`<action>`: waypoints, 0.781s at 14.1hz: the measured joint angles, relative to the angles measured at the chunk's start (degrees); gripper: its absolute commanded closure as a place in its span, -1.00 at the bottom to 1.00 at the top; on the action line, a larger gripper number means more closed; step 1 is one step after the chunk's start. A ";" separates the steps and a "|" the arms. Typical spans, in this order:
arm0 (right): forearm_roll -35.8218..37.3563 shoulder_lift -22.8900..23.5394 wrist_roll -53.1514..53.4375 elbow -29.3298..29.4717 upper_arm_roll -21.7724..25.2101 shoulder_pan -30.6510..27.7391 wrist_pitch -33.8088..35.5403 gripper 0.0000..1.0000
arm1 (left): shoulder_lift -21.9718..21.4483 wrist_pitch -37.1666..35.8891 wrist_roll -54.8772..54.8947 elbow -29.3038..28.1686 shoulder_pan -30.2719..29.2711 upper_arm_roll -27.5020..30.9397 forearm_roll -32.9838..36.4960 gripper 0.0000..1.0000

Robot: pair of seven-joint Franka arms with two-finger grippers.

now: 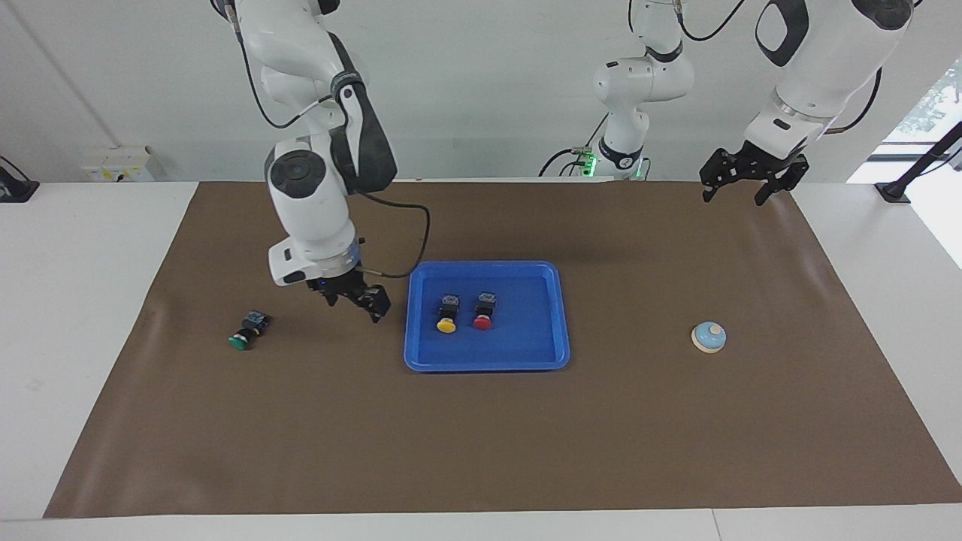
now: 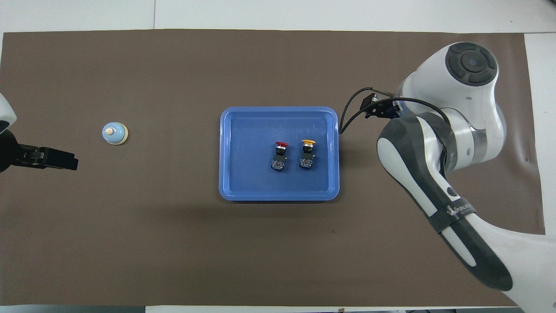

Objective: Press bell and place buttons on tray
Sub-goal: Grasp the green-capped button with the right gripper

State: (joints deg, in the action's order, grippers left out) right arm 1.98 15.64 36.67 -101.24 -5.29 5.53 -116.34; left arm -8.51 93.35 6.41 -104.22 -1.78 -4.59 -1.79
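Now | tray point(image 1: 560, 315) glossy blue plastic, red btn point(image 1: 482, 321) + yellow btn point(image 1: 446, 324) inside | green btn point(image 1: 240, 341) on brown mat point(image 1: 481, 436), toward right arm's end from tray | right gripper point(image 1: 353, 304) jaws apart, empty, over mat betw. green btn & tray | left gripper point(image 1: 733, 188) jaws apart, waiting; domed bell point(image 1: 709, 336) toward its end

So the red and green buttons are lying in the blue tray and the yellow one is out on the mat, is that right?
Not quite. The facing view shows the red button and the yellow button lying side by side in the blue tray. It is the green button that is out on the mat, toward the right arm's end of the table.
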 measured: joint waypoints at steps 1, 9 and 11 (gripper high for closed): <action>0.31 -0.01 -1.55 -1.07 0.04 -2.42 -0.01 -1.00 | 0.00 0.00 0.00 0.00 0.01 -0.03 0.00 -1.00; 1.80 -2.27 -11.52 -14.59 0.04 -16.25 -12.67 -1.00 | 0.00 0.43 0.00 0.00 0.26 -0.57 0.00 -1.00; 1.95 -2.45 -13.21 -17.76 0.04 -17.54 -17.04 -1.00 | 0.00 0.52 0.00 0.00 0.47 -0.57 0.00 -1.00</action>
State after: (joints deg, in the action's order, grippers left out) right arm 3.93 13.19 23.46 -119.00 -5.24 -12.01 -133.38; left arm -8.51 93.87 6.41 -104.22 -1.32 -5.17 -1.79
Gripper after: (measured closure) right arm 0.000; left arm 0.000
